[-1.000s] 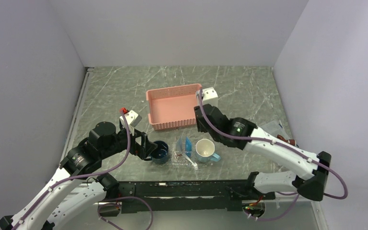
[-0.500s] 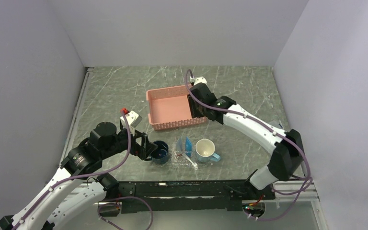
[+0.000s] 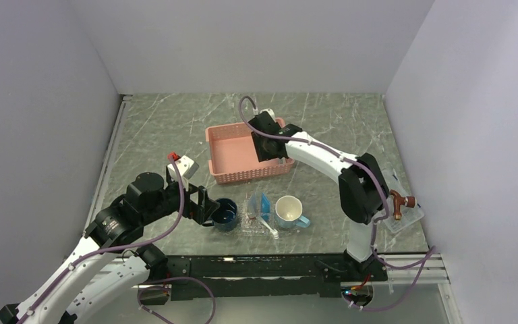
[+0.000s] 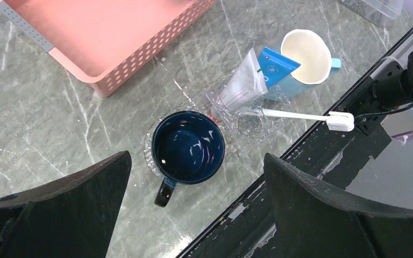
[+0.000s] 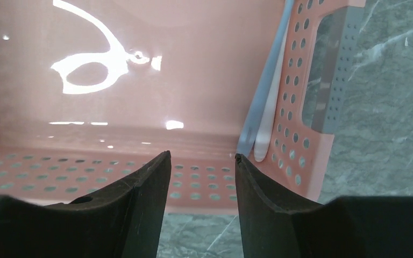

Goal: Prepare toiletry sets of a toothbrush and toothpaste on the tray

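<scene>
From above, your right hand [image 3: 270, 145] points down into the pink basket [image 3: 233, 152] at the far side of the counter [image 3: 162, 128]. Your left hand [image 3: 204, 206] is held high beside the dark mug [image 3: 226, 214]. The tray [image 3: 253, 228] sits near the front edge, between that mug and the white mug [image 3: 288, 211].

In the left wrist view, your left hand is spread wide and holds nothing. Below it the tray carries a white toothpaste [image 4: 243, 86] and a blue toothpaste [image 4: 277, 63] side by side. One toothbrush [image 4: 293, 114] lies across the tray's near end, head toward the front rail. I'd judge one set is made up and the other lacks its brush.

In the right wrist view, your right hand is parted, with the basket's holed wall showing between the tips. The second toothbrush [image 5: 266, 121] lies tucked along the basket's side wall, just right of the hand. That spot probably leaves little room for a finger on the wall side, so you'd likely need to shift right before closing.
</scene>
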`<state>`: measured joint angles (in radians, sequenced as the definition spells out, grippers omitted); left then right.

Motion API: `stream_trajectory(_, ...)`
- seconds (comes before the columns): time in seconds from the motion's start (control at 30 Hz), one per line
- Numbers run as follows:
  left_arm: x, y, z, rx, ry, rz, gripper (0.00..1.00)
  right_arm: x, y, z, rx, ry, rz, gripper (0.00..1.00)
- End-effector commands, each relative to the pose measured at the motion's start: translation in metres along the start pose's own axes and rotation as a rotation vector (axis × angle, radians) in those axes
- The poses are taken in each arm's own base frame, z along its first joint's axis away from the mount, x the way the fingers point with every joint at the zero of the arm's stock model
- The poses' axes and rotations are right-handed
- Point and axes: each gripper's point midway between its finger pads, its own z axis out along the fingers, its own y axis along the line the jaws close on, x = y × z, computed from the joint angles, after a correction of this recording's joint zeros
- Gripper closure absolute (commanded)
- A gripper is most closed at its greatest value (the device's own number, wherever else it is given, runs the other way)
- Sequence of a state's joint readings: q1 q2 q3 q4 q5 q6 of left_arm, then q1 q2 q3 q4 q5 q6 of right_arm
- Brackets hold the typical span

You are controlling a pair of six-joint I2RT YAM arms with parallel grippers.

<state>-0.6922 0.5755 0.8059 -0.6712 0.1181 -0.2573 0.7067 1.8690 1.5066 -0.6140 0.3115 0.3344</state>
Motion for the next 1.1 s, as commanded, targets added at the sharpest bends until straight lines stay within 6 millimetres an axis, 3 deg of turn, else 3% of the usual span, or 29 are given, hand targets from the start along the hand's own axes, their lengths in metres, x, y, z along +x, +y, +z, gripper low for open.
stream_trajectory(0.0, -0.006, 0.004, -0.001, -0.026, -0.024, -0.010, 0.01, -0.019, -0.013, 0.005, 0.053, -0.025, 0.018, 0.49)
stream_trajectory(0.33, -0.004, 0.006, 0.000, -0.035, -0.015, -0.010, 0.01, -0.006, -0.027, 0.042, 0.087, 0.051, 0.039, 0.45)
stream_trajectory(1.07, -0.002, 0.008, 0.003, -0.047, 0.002, -0.014, 0.01, 0.006, -0.042, 0.079, 0.078, 0.122, 0.085, 0.45)
